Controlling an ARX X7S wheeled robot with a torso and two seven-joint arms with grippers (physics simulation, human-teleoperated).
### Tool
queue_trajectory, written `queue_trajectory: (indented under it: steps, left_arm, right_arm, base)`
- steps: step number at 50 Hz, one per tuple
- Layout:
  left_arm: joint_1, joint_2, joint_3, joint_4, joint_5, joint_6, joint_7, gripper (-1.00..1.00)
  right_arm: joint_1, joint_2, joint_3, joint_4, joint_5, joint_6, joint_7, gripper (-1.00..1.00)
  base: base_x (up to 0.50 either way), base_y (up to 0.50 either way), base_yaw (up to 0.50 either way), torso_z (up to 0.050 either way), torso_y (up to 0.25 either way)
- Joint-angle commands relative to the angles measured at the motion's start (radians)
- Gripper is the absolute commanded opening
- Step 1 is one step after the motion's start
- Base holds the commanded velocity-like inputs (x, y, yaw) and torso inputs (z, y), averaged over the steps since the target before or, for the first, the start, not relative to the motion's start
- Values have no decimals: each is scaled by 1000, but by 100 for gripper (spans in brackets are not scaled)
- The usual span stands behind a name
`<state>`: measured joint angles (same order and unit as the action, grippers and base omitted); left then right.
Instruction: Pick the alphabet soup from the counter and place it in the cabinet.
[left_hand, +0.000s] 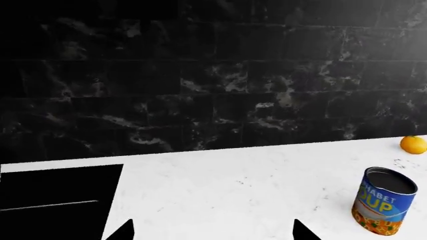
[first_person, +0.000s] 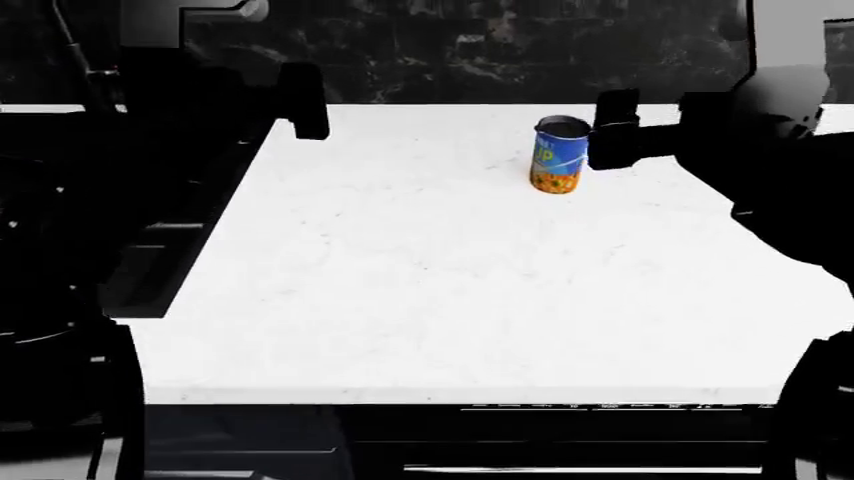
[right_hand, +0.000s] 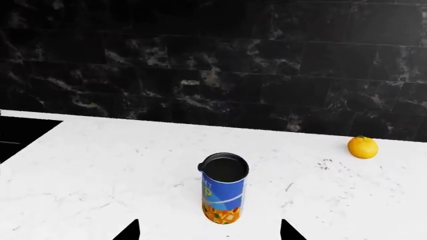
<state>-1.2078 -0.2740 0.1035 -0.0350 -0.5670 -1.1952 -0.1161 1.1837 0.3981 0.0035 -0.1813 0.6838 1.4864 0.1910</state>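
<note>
Fingers (right_hand: 127, 231) black, pointed; cylindrical tin alphabet soup (right_hand: 224, 195) between.

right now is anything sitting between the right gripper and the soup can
Nothing visible is. In the right wrist view the alphabet soup stands upright on the counter, straight ahead of the open right gripper, with only bare marble between them. The orange sits off to one side near the wall, clear of that line.

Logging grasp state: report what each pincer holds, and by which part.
Nothing is held. The alphabet soup stands free on the counter, ahead of the open right pincer; the left pincer is open and empty.
</note>
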Motion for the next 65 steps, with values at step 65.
queue_trajectory:
  steps: [65]
  left_arm:
    - [132,6,-147,-17,-90,-73,-100,100]
  right_arm:
    - [-188,43,60,33,434,26,358,100]
  base:
    - [163,-29,0,0,0]
